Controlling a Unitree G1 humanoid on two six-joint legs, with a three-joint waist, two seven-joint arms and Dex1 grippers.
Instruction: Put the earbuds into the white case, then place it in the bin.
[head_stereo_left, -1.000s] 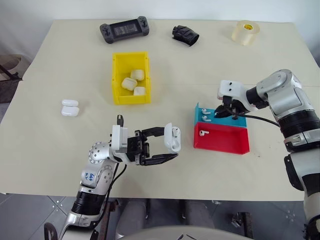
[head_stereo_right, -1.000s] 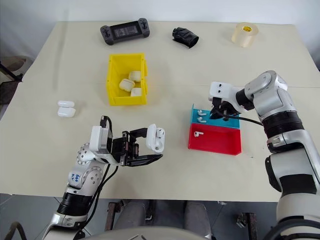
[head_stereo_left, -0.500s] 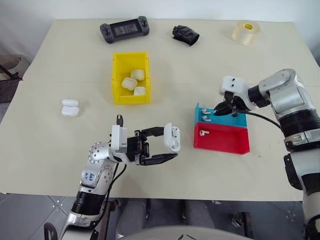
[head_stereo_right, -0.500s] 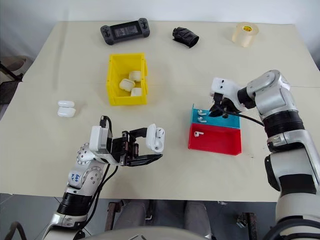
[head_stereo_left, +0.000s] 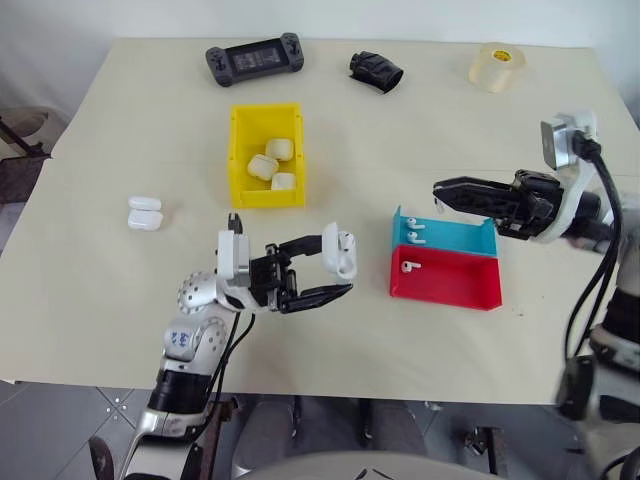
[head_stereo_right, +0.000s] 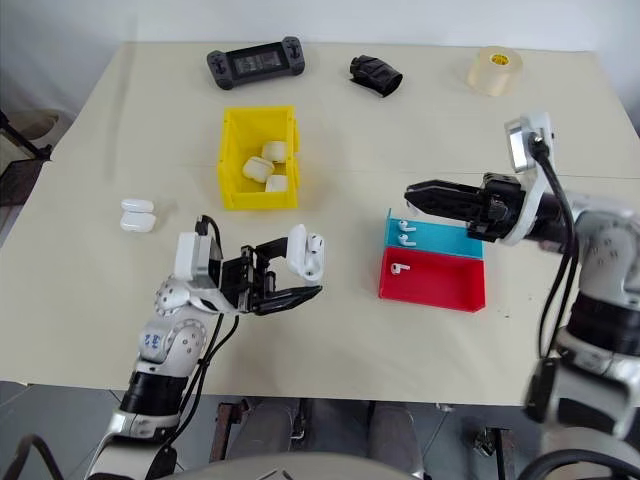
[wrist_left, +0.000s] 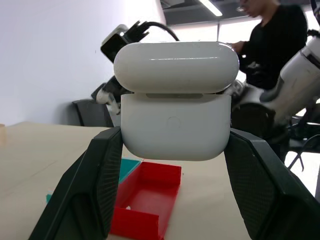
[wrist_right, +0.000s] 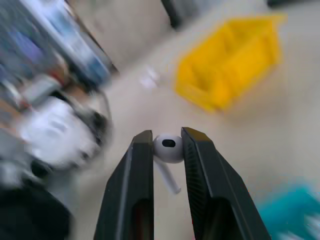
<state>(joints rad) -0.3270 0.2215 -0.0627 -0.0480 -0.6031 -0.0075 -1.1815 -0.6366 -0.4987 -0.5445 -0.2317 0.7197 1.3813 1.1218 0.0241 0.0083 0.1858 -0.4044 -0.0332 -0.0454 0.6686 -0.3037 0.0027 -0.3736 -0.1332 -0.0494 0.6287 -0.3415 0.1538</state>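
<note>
Earbuds: one (wrist_right: 168, 148) is pinched between the right gripper's (head_stereo_right: 412, 192) fingers, held above the table beside the blue tray (head_stereo_left: 445, 235); a second ago that gripper was down in the tray. The left gripper (head_stereo_left: 340, 272) stays clamped on the white case (head_stereo_left: 340, 255), lid ajar, in front of the yellow bin (head_stereo_left: 236, 160).

From where I drive this rig, it reads as a robotics lab or test room. Past my left gripper (wrist_left: 170, 200) stand a bare white wall (wrist_left: 55, 55), ceiling strip lights (wrist_left: 210, 7) and a person (wrist_left: 272, 35) in dark clothes. Below both grippers is a plain cream table (head_stereo_left: 120, 290) with sorted sample items in colour-coded trays.
</note>
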